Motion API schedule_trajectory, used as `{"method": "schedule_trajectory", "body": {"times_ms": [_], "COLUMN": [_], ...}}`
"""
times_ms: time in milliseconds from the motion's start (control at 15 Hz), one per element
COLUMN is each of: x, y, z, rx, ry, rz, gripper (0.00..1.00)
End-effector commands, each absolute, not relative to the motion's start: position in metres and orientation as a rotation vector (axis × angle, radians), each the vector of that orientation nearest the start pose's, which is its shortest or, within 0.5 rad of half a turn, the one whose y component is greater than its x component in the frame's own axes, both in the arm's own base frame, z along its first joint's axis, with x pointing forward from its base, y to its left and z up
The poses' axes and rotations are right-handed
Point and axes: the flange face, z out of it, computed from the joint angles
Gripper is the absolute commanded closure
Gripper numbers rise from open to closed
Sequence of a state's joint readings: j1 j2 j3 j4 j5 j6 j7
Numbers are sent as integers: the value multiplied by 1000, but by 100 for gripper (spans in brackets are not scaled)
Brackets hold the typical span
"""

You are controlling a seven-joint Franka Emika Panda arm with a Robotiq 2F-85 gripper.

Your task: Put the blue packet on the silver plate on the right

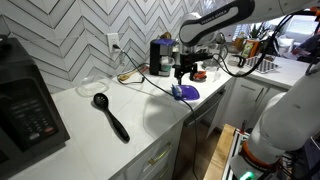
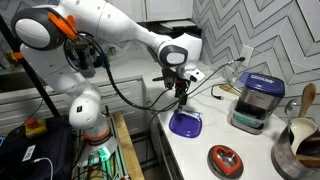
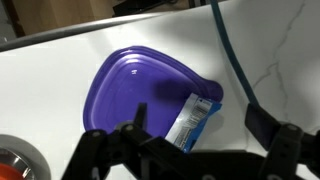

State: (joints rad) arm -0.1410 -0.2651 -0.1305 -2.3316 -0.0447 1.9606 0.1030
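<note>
The blue packet (image 3: 193, 120) lies on the right edge of a flat purple-blue plate (image 3: 140, 85) and partly overhangs onto the white counter. My gripper (image 3: 205, 125) is open and hovers just above it, with one finger on each side of the packet and not touching it. In both exterior views the gripper (image 1: 183, 72) (image 2: 180, 97) hangs over the purple plate (image 1: 186, 92) (image 2: 185, 124), and the packet can be made out there. A silver plate (image 2: 225, 158) with something red on it sits nearby, and its rim shows in the wrist view (image 3: 15, 158).
A dark cable (image 3: 232, 60) runs across the counter beside the purple plate. A black ladle (image 1: 112, 115) lies on the counter. A coffee machine (image 2: 258, 100) stands against the tiled wall, a pot (image 2: 300, 140) is near it, and a microwave (image 1: 25, 105) stands at one end.
</note>
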Motion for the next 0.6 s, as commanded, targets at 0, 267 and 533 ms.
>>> {"method": "schedule_trajectory", "body": {"times_ms": [0,267,533], "x": [434,439,444], "y": [-127,-133,-148], "z": [431,409,386], "rx": [-3083,-2944,-2829], "ry": [569,667,734], "rz": [178,67,-86], "gripper": [0,0,0]}}
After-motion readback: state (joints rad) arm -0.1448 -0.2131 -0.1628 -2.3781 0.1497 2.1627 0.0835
